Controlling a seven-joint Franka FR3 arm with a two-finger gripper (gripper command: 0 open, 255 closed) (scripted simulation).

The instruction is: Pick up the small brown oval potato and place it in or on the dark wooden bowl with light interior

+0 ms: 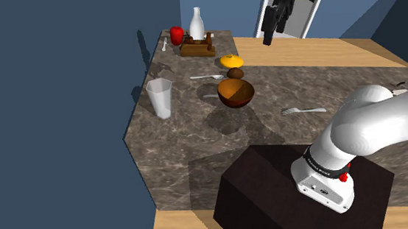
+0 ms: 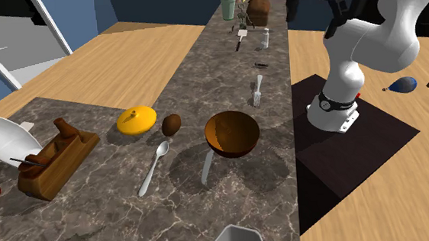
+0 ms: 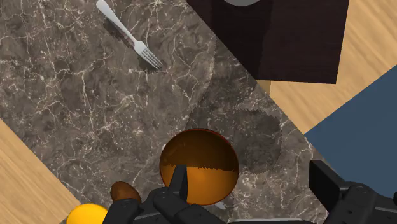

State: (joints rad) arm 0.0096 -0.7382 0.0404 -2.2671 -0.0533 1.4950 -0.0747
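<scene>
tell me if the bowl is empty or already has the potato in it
Empty. The bowl has a bare orange-brown inside, and the potato lies on the countertop beside it.

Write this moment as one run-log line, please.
stage: before grasp | gripper: open, empty, high above counter | potato: on counter beside bowl, untouched | bowl: empty

A dark marbled counter is pictured set with a fork, a spoon and a pale cup, all well apart. A yellow fruit is seen near the spoon. A wooden block, a white bottle and a red fruit are grouped at the far end in the shoulder view, backed by a blue wall.
</scene>
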